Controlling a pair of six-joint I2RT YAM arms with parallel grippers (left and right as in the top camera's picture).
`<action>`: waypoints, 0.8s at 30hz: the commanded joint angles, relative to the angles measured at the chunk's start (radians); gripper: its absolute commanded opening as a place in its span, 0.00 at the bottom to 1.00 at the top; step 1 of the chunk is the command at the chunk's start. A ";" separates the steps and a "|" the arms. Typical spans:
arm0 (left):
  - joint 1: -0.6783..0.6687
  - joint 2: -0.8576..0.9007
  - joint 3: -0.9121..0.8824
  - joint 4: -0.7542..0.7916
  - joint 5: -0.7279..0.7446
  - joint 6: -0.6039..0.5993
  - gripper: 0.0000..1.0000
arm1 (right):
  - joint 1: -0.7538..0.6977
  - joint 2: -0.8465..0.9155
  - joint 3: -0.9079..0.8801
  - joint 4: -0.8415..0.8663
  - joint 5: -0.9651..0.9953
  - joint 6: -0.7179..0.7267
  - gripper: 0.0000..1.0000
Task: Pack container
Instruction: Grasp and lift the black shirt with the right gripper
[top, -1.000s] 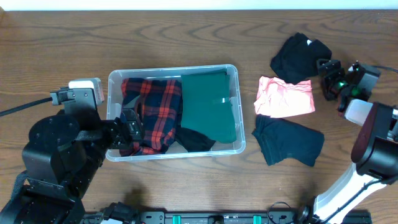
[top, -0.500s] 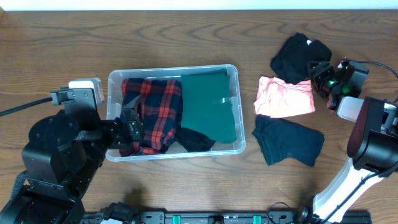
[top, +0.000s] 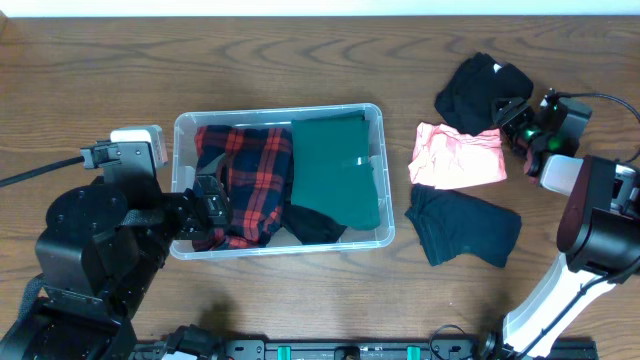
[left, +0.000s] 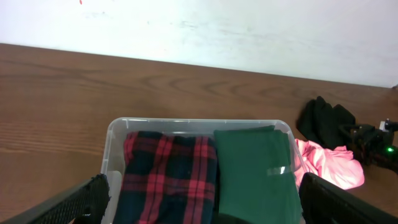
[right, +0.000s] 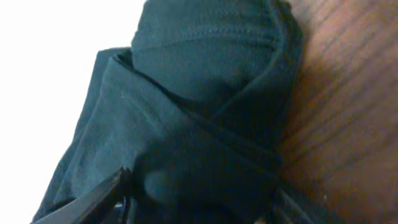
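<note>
Overhead view: clear container (top: 280, 111) sits on the worktop's (top: 300, 60) left half, holding plaid and green clothes (top: 335, 170). Left pincer (top: 210, 203) gapes empty at its edge. Right pincer (top: 512, 113) straddles a black garment (top: 480, 85); grip unclear.

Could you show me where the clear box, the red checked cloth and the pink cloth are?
clear container (top: 270, 110): overhead view, on its far rim.
red plaid cloth (top: 245, 175): overhead view, middle of its folded top.
pink cloth (top: 458, 157): overhead view, its centre.
</note>
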 joint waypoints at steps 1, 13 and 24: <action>0.006 0.000 0.010 0.000 -0.011 0.013 0.98 | 0.008 0.048 -0.027 0.010 0.018 0.067 0.73; 0.006 0.000 0.010 0.000 -0.011 0.013 0.98 | 0.023 0.057 -0.027 -0.001 0.049 0.198 0.55; 0.006 0.000 0.010 0.000 -0.011 0.013 0.98 | 0.040 0.057 -0.027 0.021 0.014 0.131 0.13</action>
